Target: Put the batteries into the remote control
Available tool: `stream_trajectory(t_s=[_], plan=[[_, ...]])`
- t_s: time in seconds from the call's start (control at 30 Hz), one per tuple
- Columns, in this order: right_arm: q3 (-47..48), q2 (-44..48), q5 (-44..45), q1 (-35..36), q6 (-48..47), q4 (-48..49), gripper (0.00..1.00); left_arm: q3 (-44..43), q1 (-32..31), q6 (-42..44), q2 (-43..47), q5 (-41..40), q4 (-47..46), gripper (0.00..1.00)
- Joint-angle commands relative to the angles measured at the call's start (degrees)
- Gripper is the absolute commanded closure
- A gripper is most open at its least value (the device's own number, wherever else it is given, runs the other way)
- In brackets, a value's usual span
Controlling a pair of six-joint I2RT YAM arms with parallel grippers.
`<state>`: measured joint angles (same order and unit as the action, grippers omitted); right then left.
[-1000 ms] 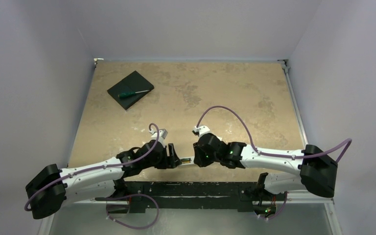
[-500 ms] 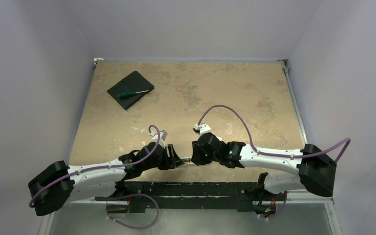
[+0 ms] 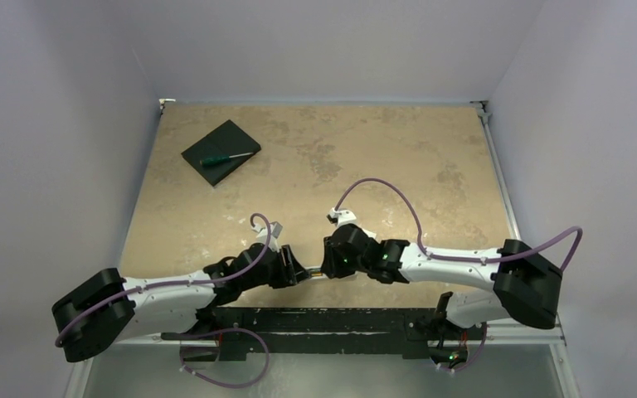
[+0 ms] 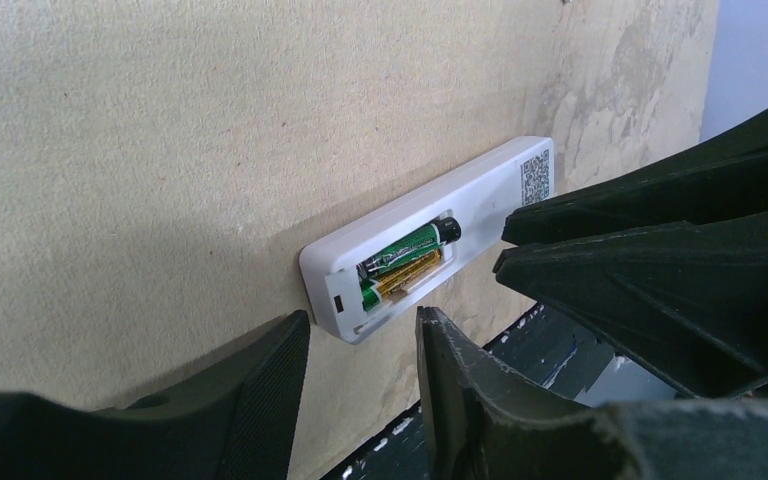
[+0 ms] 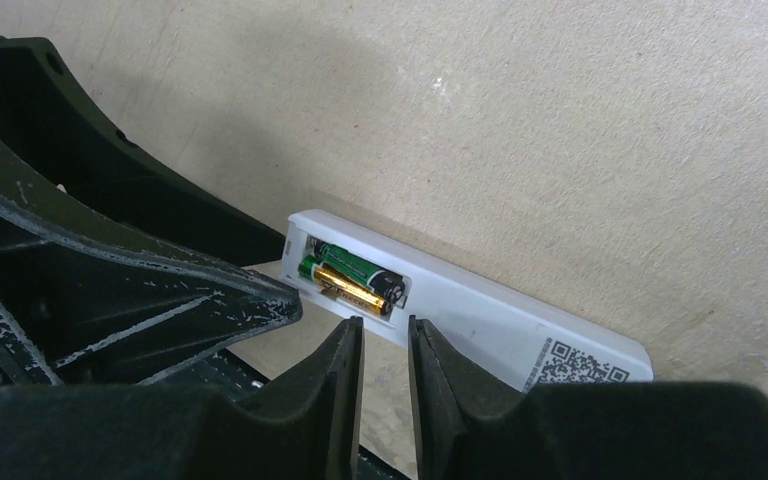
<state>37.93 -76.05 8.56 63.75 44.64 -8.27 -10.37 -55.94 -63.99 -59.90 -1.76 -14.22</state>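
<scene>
The white remote control (image 4: 480,195) lies back up near the table's front edge, its battery bay open. Two batteries (image 4: 405,258), green and gold, lie side by side in the bay, one slightly raised at its dark end. My left gripper (image 4: 360,318) is open and empty, just short of the remote's bay end. My right gripper (image 5: 385,325) is open only a narrow gap, empty, its tips just in front of the batteries (image 5: 355,278) and the remote (image 5: 480,315). From above, both grippers (image 3: 297,269) (image 3: 325,267) meet over the remote (image 3: 315,273).
A flat black square pad (image 3: 221,152) with a green-handled screwdriver (image 3: 216,160) on it lies at the far left of the table. The table's front edge and a dark rail (image 3: 323,319) run right below the remote.
Both arms have shifted slightly inward, the grippers closing in on the remote from either side. The remote and the pad have not moved.
</scene>
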Motion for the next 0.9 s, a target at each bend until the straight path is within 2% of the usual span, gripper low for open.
stream_trajectory(t_s=[0.0, 0.53, 0.87], plan=[[2.4, -1.0, 2.1, -0.5, 2.0, 2.5, 0.70, 0.8, 0.4, -0.7, -0.5, 0.2, -3.9, 0.59], [3.1, -4.6, 0.8, -0.7, 2.8, 4.1, 0.71, 1.5, 0.6, -0.6, 0.1, 0.4, -3.8, 0.68], [3.2, -5.9, -0.8, -0.8, 2.6, 4.9, 0.80, 1.5, 0.8, -0.4, -0.3, 0.7, -4.2, 0.73]])
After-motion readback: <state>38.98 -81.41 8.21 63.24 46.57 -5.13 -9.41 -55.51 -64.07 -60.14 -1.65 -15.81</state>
